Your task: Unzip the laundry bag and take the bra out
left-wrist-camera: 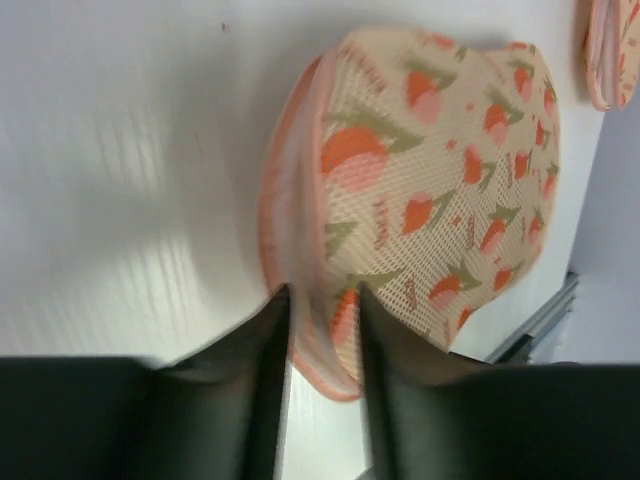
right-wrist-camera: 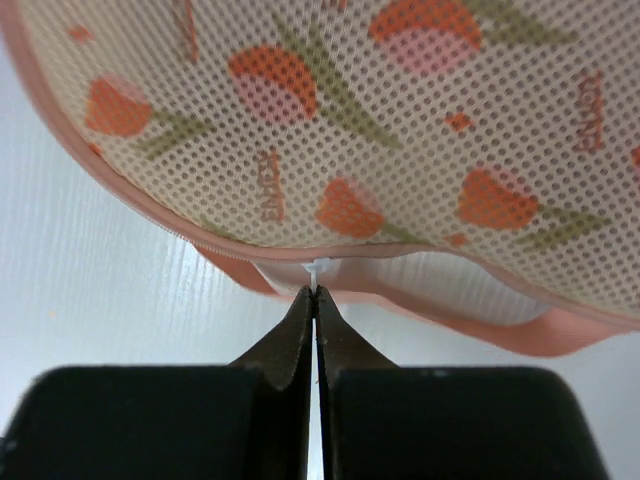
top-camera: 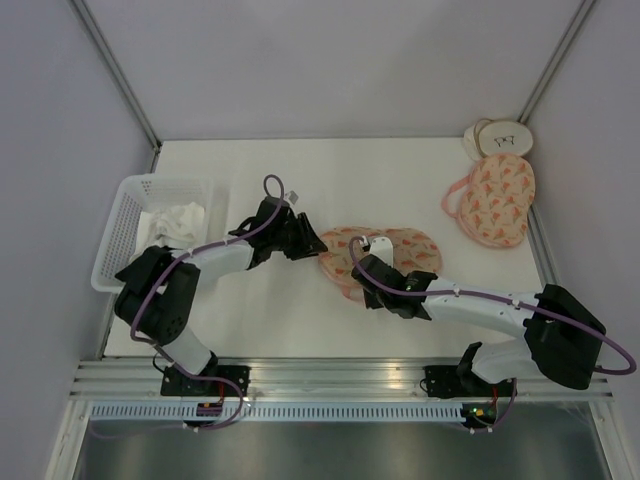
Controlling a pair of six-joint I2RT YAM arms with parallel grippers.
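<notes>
Peach mesh with an orange-pink flower print: the laundry bag [top-camera: 405, 245] lies flat at the middle of the table [top-camera: 400, 170], between the two arms. Right gripper [right-wrist-camera: 315, 296]: jaws pressed fully together, nipping a small white zip pull [right-wrist-camera: 316, 270] at the bag's near edge. A hold on so slight a tab is presumably meant to run the slider along the seam. Beside the pull the upper shell stands a little apart from the lower pink lip [right-wrist-camera: 520, 330], so the zip is judged partly undone there; how far round it is parted cannot be told. Left gripper [left-wrist-camera: 322, 300]: its fingers straddle the pink trim [left-wrist-camera: 275, 200] at the bag's left end, the rim filling the gap between them. The placing reads as an anchor against sliding while the other arm pulls. Whether the fingers pinch the rim or only bracket it cannot be told. No bra shows in any view; it is presumed inside. Surroundings: a white basket [top-camera: 125, 215] holding white cloth [top-camera: 182, 220] at the left edge, just behind the left arm. A rounder pouch [top-camera: 492, 200] of the same print sits at the far right with a cream round item [top-camera: 500, 138] just beyond it, both well apart from the work. Obstruction: the arms themselves crowd the bag, and the right wrist covers part of its near side.
</notes>
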